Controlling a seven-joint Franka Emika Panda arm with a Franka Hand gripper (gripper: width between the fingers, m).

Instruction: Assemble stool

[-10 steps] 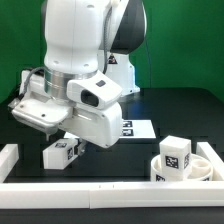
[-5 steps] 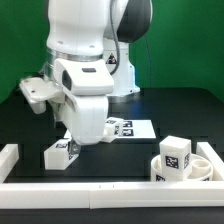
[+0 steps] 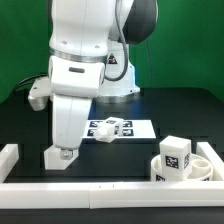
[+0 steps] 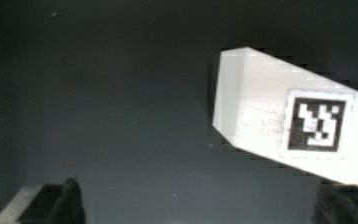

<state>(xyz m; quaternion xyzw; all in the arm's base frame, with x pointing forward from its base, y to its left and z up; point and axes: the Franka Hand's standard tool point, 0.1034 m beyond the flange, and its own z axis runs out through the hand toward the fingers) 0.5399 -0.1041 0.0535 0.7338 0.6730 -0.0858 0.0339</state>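
A white stool leg (image 3: 57, 155) with a square tag lies on the black table at the exterior view's left. My gripper (image 3: 64, 147) hangs just above it, largely hidden by the hand. In the wrist view the leg (image 4: 286, 112) lies ahead of the open gripper (image 4: 197, 205). Its two dark fingertips (image 4: 55, 204) stand wide apart with only bare table between them. The round seat (image 3: 195, 168) sits at the exterior view's right, with another tagged leg (image 3: 175, 154) on it.
The marker board (image 3: 122, 128) lies flat behind the leg, near the robot base. A long white edge rail (image 3: 100, 188) runs along the front, with a short white piece (image 3: 8, 157) at the exterior view's left.
The wrist has twisted about its upright axis, still pointing roughly straight down over the leg. The marker board is now less covered.
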